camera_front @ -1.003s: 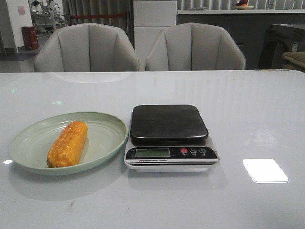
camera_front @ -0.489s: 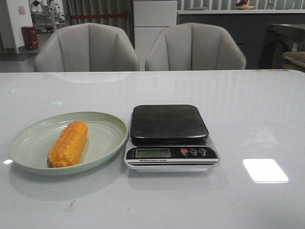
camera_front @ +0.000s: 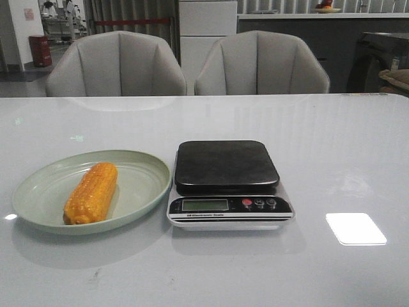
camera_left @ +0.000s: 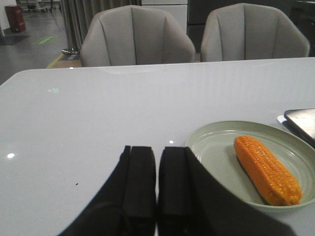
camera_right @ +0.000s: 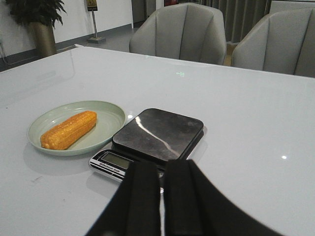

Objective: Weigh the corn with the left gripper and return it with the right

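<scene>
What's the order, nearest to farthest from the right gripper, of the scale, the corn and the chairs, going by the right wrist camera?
1. Scale, just ahead of the right gripper.
2. Corn, beyond the scale, lying in the green plate.
3. Chairs, across the table at its far edge.

table (camera_front: 358, 153): glossy, smooth, pale grey
plate (camera_front: 38, 192): smooth, light sheen, perhaps plastic
scale platform (camera_front: 225, 165): dark brushed metal
corn (camera_front: 91, 192): bumpy, slightly shiny
chairs (camera_front: 115, 67): matt upholstery
</scene>
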{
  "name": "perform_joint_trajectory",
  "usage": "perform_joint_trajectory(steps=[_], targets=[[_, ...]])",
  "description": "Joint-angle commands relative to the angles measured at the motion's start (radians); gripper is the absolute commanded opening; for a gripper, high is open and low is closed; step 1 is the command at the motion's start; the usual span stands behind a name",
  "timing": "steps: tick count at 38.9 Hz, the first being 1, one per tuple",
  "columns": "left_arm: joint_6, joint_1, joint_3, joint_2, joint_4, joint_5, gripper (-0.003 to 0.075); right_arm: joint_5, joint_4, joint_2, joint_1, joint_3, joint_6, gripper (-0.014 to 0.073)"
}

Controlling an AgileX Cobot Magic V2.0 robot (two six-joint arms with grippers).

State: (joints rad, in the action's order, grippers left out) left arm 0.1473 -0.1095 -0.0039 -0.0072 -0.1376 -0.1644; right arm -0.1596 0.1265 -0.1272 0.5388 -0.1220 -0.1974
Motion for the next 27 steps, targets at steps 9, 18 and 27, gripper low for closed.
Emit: perform_joint_trajectory(steps=[9, 18, 27], targets=[[-0.002, 0.022, 0.041, -0.020, 0.023, 0.196, 0.0114, 0.072, 0.014, -0.008, -0.007, -0.028, 0.008, 0.0197], [-0.002, 0.022, 0.041, -0.020, 0.023, 0.192, 0.0113, 0.072, 0.014, -0.008, -0.007, -0.028, 0.008, 0.0197], [-0.002, 0.022, 0.041, -0.020, 0.023, 0.192, 0.0114, 0.072, 0.014, -0.008, -0.007, -0.028, 0.008, 0.0197]])
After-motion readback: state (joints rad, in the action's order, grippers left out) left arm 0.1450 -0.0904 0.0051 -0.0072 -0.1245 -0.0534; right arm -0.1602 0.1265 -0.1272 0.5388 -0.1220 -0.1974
